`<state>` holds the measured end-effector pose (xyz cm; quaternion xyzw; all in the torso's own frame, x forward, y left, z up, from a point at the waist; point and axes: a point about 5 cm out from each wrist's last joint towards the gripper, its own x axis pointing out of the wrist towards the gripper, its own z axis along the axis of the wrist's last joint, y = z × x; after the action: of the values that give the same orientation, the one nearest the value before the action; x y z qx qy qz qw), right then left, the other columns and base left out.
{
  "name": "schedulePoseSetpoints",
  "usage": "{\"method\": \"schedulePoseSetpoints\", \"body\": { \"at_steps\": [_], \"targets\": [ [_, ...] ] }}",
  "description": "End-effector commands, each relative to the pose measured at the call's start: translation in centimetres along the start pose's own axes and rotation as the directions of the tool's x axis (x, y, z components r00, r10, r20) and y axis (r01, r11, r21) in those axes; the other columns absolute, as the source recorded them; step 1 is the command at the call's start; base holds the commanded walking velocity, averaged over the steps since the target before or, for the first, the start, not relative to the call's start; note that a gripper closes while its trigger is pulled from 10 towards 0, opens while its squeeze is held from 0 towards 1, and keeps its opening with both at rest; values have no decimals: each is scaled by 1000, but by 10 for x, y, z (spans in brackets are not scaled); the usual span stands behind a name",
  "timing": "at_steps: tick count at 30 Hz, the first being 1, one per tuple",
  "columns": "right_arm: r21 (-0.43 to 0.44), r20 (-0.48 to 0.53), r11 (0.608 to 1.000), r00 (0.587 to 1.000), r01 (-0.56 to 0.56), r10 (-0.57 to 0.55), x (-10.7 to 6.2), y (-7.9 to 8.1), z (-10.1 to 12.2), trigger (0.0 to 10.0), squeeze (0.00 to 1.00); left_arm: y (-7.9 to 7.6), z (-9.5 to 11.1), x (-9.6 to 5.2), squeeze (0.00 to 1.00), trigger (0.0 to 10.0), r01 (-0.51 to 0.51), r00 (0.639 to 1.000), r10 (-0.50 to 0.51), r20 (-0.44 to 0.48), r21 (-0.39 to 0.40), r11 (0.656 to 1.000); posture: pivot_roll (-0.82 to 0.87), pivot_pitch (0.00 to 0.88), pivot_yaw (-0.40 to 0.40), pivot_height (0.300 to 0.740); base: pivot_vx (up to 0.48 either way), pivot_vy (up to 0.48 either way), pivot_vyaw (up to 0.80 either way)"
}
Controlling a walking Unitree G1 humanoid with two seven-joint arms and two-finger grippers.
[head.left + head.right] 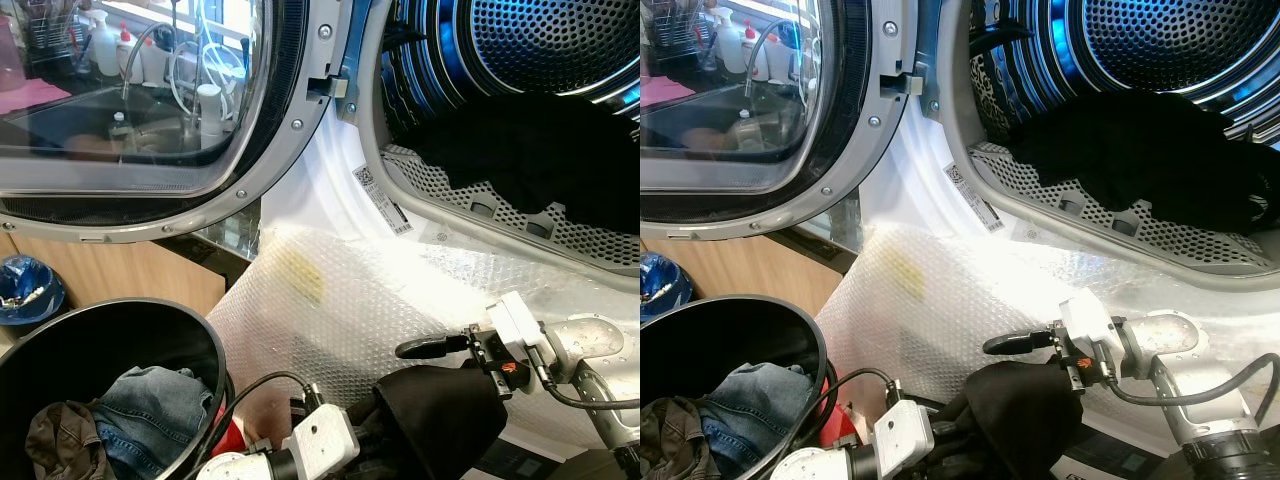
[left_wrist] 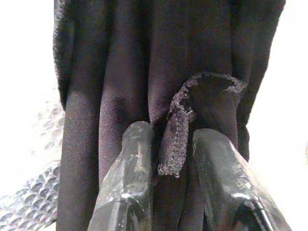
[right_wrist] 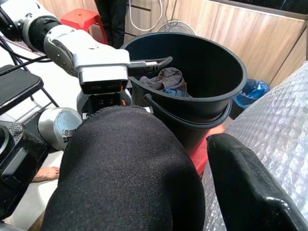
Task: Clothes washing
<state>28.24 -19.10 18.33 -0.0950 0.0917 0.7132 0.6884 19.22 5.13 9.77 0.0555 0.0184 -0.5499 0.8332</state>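
- Black garment [image 1: 440, 415] hangs below the open washer drum [image 1: 520, 60], in front of the bubble wrap [image 1: 330, 300].
- Left gripper [image 2: 168, 159] clenched on garment's folds.
- Right gripper [image 1: 1025, 350]: one finger draped by the garment, other free; grip cannot be told.
- Black bucket [image 1: 110, 330] of clothes left of garment.

a home laundry corner beside a kitchen. a front-loading washing machine stands with its round glass door [image 1: 150, 110] swung open and its perforated drum [image 1: 560, 50] lit blue inside. a black laundry bucket [image 1: 90, 350] holds clothes. through the door glass is a sink with a tap [image 1: 140, 55] and bottles, and wooden cabinet fronts [image 3: 260, 33] line the wall.
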Motion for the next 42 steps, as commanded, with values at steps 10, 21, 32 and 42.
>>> {"method": "schedulePoseSetpoints", "body": {
  "at_steps": [10, 21, 32, 42],
  "targets": [
    [-19, 1, 999, 999, 34, -34, -10, -1, 4, 10000, 0, -7, 22, -20, 0, 0, -82, 993, 82, 80, 6, 997, 43, 66, -183, 740, 0, 0, 0],
    [-14, 7, 999, 999, 34, -34, -8, -2, 1, 10000, 0, -14, 25, -44, 0, 0, -275, 958, 276, 71, -29, 961, 72, 72, -184, 740, 0, 0, 0],
    [-20, 10, 999, 1000, 30, -30, -6, -3, 3, 10000, 0, -25, 17, -55, 0, 0, -346, 936, 350, 27, -88, 934, 81, 67, -173, 740, 0, 0, 0],
    [-20, 14, 999, 999, 34, -34, -5, -1, 3, 10000, 0, -23, 20, -55, 0, 0, -337, 940, 339, 26, -73, 939, 78, 64, -165, 740, 0, 0, 0]
  ]
}}
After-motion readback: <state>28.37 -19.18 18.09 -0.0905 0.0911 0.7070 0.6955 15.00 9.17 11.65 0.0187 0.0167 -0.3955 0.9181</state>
